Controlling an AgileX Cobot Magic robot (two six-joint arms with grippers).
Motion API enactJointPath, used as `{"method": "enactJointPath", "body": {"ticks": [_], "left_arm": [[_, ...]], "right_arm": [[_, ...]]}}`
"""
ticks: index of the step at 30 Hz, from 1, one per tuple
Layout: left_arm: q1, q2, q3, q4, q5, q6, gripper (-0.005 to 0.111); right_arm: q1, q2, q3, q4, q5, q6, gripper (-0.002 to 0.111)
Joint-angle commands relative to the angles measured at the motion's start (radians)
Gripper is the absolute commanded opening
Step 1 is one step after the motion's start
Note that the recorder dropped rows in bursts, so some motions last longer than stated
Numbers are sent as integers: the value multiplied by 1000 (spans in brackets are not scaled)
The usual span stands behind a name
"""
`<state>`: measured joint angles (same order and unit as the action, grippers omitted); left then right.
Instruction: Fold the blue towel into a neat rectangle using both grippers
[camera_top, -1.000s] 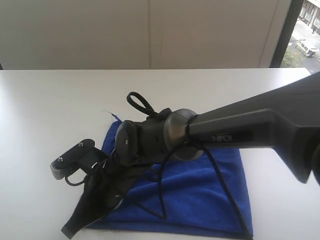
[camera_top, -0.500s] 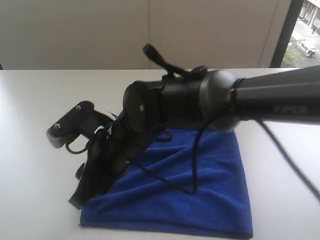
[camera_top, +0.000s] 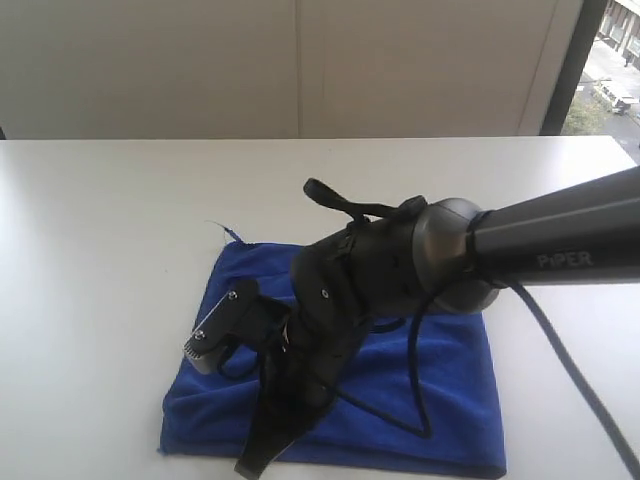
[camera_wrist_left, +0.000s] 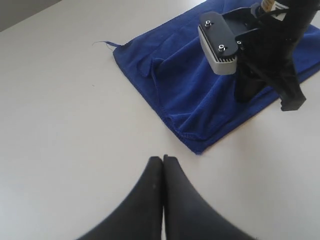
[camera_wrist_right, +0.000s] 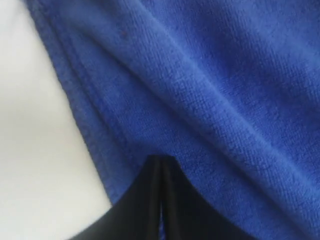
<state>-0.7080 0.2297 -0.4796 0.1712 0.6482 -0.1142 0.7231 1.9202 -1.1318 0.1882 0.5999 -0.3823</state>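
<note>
The blue towel (camera_top: 440, 400) lies rumpled and roughly square on the white table (camera_top: 100, 250); it also shows as the towel (camera_wrist_left: 180, 85) in the left wrist view and fills the right wrist view as the towel (camera_wrist_right: 225, 75). My right gripper (camera_top: 252, 466) reaches across from the right, shut, its tips down on the cloth near the front edge. Its right gripper tips (camera_wrist_right: 161, 159) meet on the fabric beside the hem. No fold shows between the fingers. My left gripper (camera_wrist_left: 163, 159) is shut over bare table, short of a towel corner, and is out of the exterior view.
The right arm marked PiPER (camera_top: 560, 250) and its looping black cable (camera_top: 420, 400) hang over the towel's middle. The right gripper (camera_wrist_left: 292, 102) with its grey camera block (camera_wrist_left: 220, 50) stands over the cloth in the left wrist view. A window lies at the far right (camera_top: 610, 60).
The right arm rose and swung right from the towel's left edge, then dropped toward the front. Its gripper now rests on the cloth near the front edge.
</note>
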Motion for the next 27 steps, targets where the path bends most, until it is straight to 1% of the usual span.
{"method": "enactJointPath", "body": {"ticks": [1,4,6,8,10,13,16,18,19,20,21,23,25,27], "left_arm": [[2,-8,1,-3,0,-4,0],[2,-8,1,-3,0,-4,0],[2,-8,1,-3,0,-4,0],[2,-8,1,-3,0,-4,0],[2,-8,1,-3,0,-4,0],[2,-8,1,-1,0,-2,0],[2,-8,15,-1,-25,-2,0],[2,-8,30,-1,-65,-18,0],[2,-6,30,1,-90,-70,0],[2,8,25,19,-116,-161,0],[2,35,9,48,-102,-234,0],[2,146,-43,90,-47,-264,0],[2,346,-128,93,-42,-268,0],[2,590,-266,93,-22,-218,0]], "right_arm": [[-5,12,6,-21,-92,5,0],[-5,26,6,-39,-83,20,0],[-5,39,6,-64,4,16,0],[-5,42,6,-128,95,16,0],[-5,42,6,-167,154,18,0],[-5,42,19,-180,247,-57,0],[-5,42,66,-188,261,-71,0],[-5,37,75,-188,226,-66,0],[-5,26,75,-183,203,-61,0],[-5,-2,75,-183,167,-53,0],[-5,-39,75,-183,122,-26,0],[-5,-130,73,-194,99,0,0],[-16,-208,73,-200,101,50,0],[-37,-277,75,-207,103,76,0]]}}
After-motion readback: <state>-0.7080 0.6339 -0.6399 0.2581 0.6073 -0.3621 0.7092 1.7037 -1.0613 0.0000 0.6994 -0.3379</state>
